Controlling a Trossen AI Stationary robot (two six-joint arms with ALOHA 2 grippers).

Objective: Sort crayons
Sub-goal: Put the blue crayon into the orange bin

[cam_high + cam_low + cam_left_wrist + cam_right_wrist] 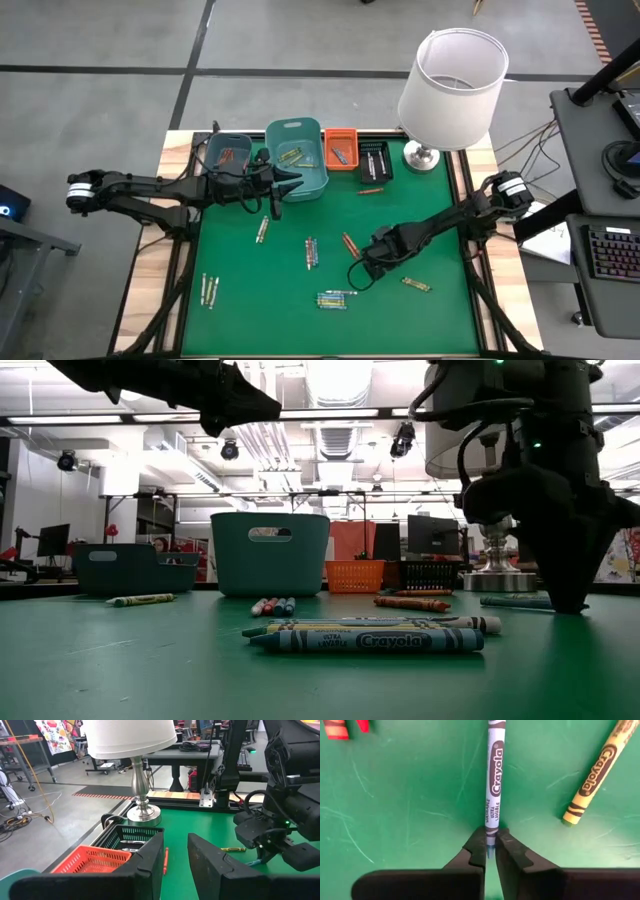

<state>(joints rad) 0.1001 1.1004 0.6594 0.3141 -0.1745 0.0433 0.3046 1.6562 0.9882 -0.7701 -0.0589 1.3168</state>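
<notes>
- Two dark fingers of the right gripper point(490, 847) are pinched together on the tip of a blue crayon point(495, 775), which lies flat on the green table point(410, 810) and points straight away from the jaws.
- Beside that crayon, in the right wrist view, a yellow-green crayon point(600, 770) lies at a slant, apart from it, and an orange-red crayon end point(337, 729) shows at the far corner.
- From above, the right gripper point(366, 266) sits low over the mat right of centre, with an orange crayon point(350, 243) just beside it and another yellow-green crayon point(416, 285) near it toward the table's right side.
- More crayons are scattered on the mat: a small bundle point(336, 298) toward the front edge, a group point(311, 252) at the centre, two point(262, 229) left of centre, and three well to the left.
- The left gripper point(284, 185) hangs above the mat at the large teal bin point(318, 170); its jaws stand slightly apart with nothing between them.
- Along the back edge stand a darker teal bin point(213, 150), an orange bin point(340, 134), a black bin point(375, 161) and a lamp point(452, 80) with a white shade.
</notes>
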